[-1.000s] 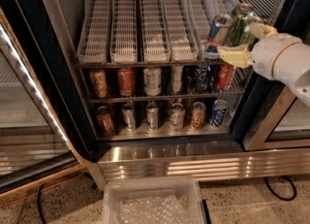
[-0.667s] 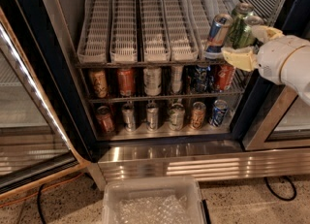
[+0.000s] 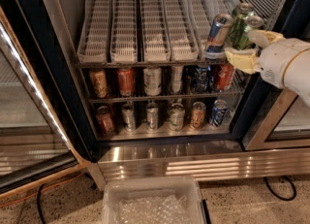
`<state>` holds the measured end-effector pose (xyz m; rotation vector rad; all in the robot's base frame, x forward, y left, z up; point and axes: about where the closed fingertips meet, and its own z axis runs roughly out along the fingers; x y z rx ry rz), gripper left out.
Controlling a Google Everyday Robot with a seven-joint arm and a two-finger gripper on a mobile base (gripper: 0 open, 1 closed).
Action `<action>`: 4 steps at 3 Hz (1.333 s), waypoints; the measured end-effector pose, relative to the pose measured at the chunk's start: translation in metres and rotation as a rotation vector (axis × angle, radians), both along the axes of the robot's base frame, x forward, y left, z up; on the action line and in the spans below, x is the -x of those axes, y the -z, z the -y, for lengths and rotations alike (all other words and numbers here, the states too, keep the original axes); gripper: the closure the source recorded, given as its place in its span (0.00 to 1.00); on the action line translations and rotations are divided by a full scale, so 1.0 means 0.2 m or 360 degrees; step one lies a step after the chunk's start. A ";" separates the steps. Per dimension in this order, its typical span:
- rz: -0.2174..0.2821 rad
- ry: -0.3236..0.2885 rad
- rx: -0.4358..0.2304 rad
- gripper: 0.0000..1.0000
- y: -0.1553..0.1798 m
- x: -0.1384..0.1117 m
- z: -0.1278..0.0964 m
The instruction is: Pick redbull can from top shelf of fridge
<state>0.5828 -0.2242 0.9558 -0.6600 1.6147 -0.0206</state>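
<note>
I see the redbull can (image 3: 219,34) as blue and silver with a red-and-yellow mark, against the white slotted lanes of the shelf (image 3: 140,24). Just to its right is my gripper (image 3: 242,47), pale yellow on a white arm, by the green cans (image 3: 240,26). The fridge (image 3: 58,72) has a black frame and a ribbed steel base. The lower cans (image 3: 127,81) look red, orange and silver, I think.

Clear plastic bin (image 3: 145,183) on floor (image 3: 247,208), green cans (image 3: 240,29), assorted lower cans (image 3: 152,80)
</note>
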 end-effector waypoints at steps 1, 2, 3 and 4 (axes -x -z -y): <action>0.0000 0.0000 0.0000 0.52 0.00 0.00 0.00; -0.0020 0.0016 0.0007 0.58 0.05 -0.03 -0.01; -0.0024 0.0049 0.0019 0.55 0.10 -0.11 -0.01; 0.0003 0.0085 0.0026 0.52 0.14 -0.29 -0.04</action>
